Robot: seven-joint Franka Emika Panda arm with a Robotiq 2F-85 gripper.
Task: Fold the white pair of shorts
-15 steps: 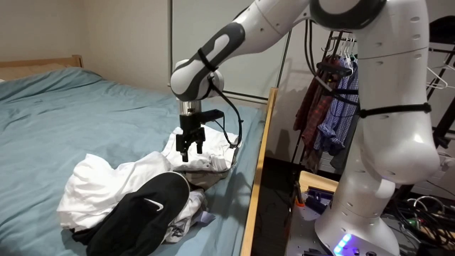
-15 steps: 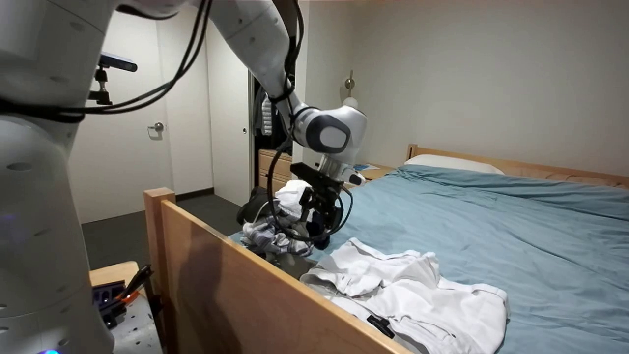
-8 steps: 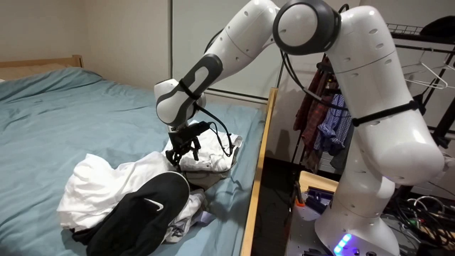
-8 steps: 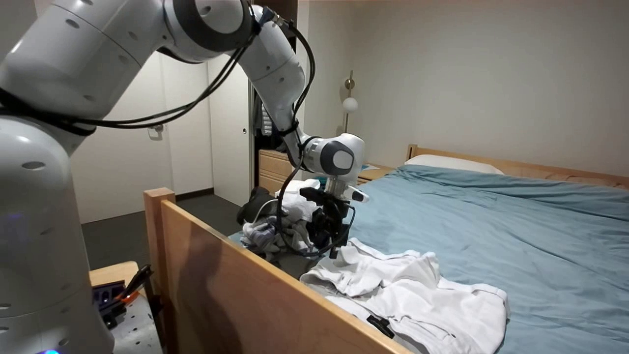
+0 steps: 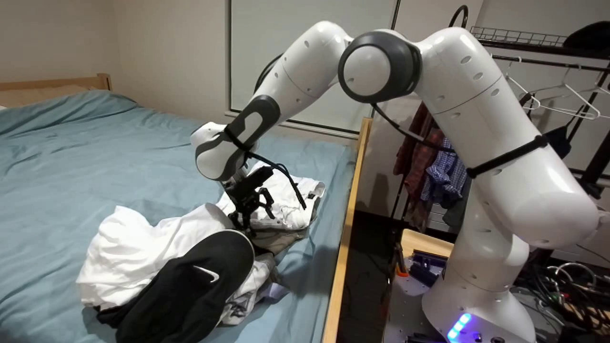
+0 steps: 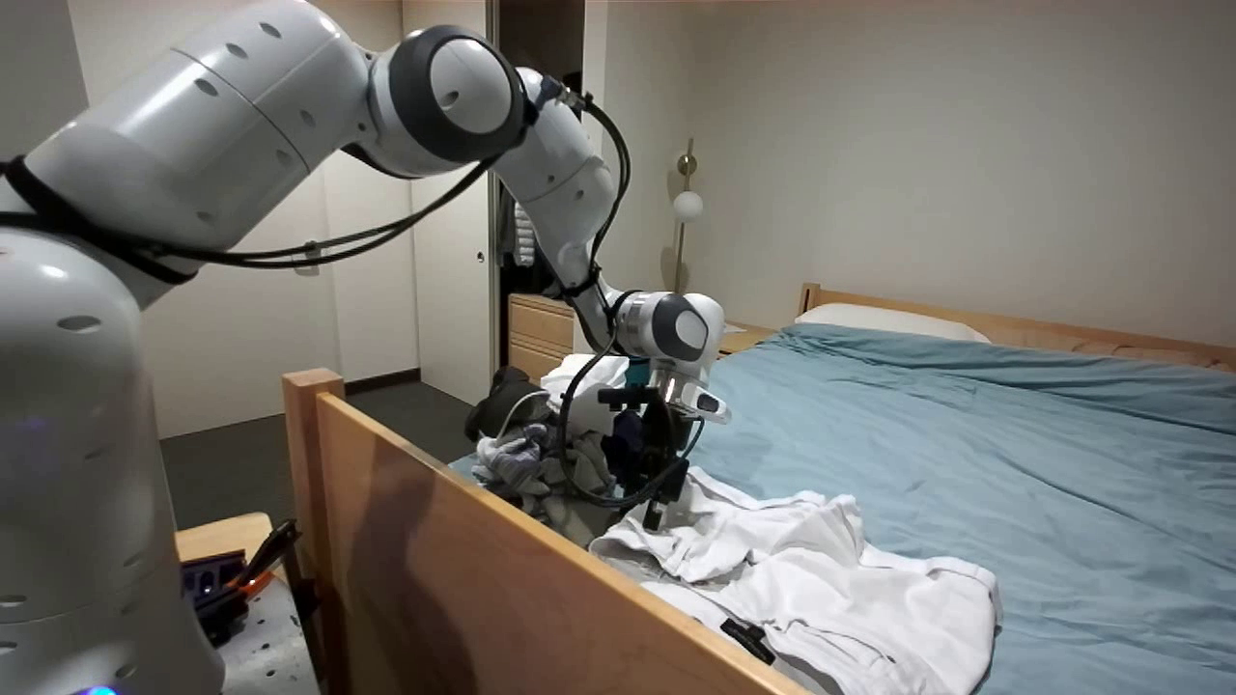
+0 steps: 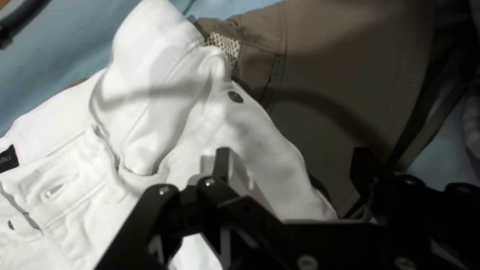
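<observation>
OK, white shorts (image 6: pixel 816 589) lie rumpled on the bed (image 6: pixel 966 454) serving as worktop, partly over a brown cloth piece (image 7: pixel 348 75), type unclear. Handling, my guess: light, limp, cotton-like; neither slippery nor fragile. The waistband (image 7: pixel 65 180) should be stiffer, the rest will sag and bunch. Best place to take hold, I think: the free edge (image 7: pixel 287 161) running 11 to 5 o'clock in the wrist view, just below the dark button (image 7: pixel 235 96) at 12. Label (image 7: pixel 8 159) is out at 9, no use for this. Brown stuff at 2 could get pinched too, so I'd want a shallow bite.

Fingers (image 7: pixel 222 167) are wide, holding nothing: one above white fabric, its mate above the brown, shorts' edge between. Can't tell if either tip touches cloth.

In an exterior view the arm (image 5: pixel 305 62) has its elbow (image 5: pixel 367 71) up at 1 o'clock, forearm slanting down toward 8, hand low and tilted, tips aimed about 5. Clothes heap (image 5: pixel 171 281) is near, at 8 from the fingers; I'd fold away from it.
</observation>
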